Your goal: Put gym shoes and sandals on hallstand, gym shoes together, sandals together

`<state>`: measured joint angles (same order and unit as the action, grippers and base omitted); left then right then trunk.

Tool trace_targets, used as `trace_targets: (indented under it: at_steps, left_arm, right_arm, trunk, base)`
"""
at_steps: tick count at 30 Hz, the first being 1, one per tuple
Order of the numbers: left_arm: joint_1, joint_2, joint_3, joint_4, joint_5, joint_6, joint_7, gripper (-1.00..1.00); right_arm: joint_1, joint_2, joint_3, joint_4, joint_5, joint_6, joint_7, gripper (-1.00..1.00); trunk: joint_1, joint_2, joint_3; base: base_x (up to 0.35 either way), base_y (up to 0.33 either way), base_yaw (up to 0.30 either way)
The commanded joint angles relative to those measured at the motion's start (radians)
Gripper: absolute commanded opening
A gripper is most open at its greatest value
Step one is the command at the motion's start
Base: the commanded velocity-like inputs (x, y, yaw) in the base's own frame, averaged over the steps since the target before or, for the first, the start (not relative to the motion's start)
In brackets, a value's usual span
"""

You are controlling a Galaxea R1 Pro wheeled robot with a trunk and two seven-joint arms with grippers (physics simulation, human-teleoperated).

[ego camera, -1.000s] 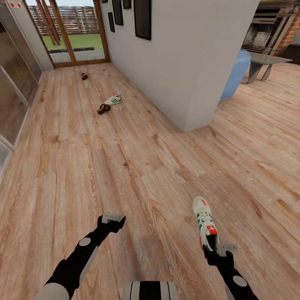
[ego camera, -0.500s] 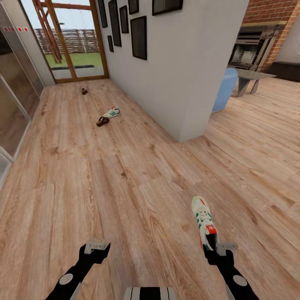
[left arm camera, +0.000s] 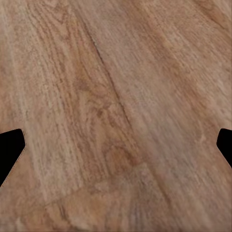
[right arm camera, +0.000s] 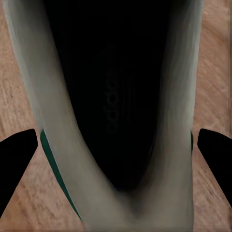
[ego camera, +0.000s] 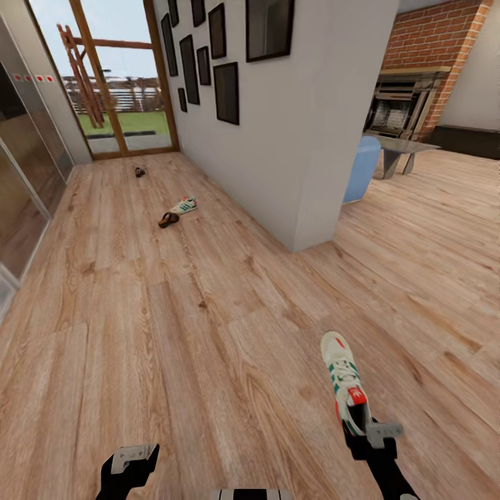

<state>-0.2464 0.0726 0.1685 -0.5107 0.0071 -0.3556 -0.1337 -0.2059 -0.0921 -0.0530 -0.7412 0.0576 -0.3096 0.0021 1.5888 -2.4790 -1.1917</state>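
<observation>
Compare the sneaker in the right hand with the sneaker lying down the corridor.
The held sneaker is clamped at its heel by the right hand and points away from the robot; the far sneaker lies loose on the floor, angled toward the wall. The far one has a brown sandal beside it; the held one has none. Both are cream-white with green stripes.

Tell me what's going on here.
A two-armed robot is collecting shoes off the corridor floor. Its right end effector grips one gym shoe by the heel; the right wrist view looks into the shoe's dark opening. The left end effector is open and empty above bare planks. Down the corridor, the other gym shoe lies beside a sandal, and the second sandal lies near the glass door. Those three are not yet picked up.
</observation>
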Motion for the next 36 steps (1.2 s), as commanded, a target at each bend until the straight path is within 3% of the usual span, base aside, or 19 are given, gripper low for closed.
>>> trace_targets:
  at_steps: [1, 6, 20, 30, 36]
  left_arm:
    - [0.001, -0.001, 0.012, 0.002, 0.001, -0.003, -0.009, 1.0]
    - [0.031, -0.002, 0.037, -0.004, 0.0, -0.033, -0.009, 1.0]
    - [0.041, -0.01, 0.04, 0.007, -0.005, -0.068, -0.011, 1.0]
    - [0.041, -0.009, 0.04, 0.008, -0.003, -0.068, -0.011, 1.0]
    - [0.041, -0.01, 0.038, 0.007, -0.006, -0.068, -0.012, 1.0]
  right_arm:
    - [0.008, 0.0, -0.002, 0.0, 0.006, -0.015, 0.0, -1.0]
    - [0.06, 0.0, -0.003, 0.001, 0.004, -0.062, 0.0, -1.0]
    - [0.069, 0.007, -0.003, 0.025, 0.001, -0.066, -0.005, -1.0]
    - [0.069, 0.009, -0.002, 0.028, 0.001, -0.066, -0.005, -1.0]
    - [0.069, 0.009, -0.002, 0.042, 0.001, -0.066, -0.005, -1.0]
  trunk:
    - [-0.004, 0.007, 0.004]
    - [-0.023, 0.042, 0.028]
    - [-0.077, 0.14, 0.091]
    - [-0.115, 0.21, 0.123]
    - [-0.115, 0.21, 0.125]
  base:
    - [0.0, 0.0, -0.063]
    - [0.0, 0.0, -0.058]
    - [0.0, 0.0, -0.008]
    - [0.0, 0.0, 0.0]
    - [0.0, 0.0, 0.0]
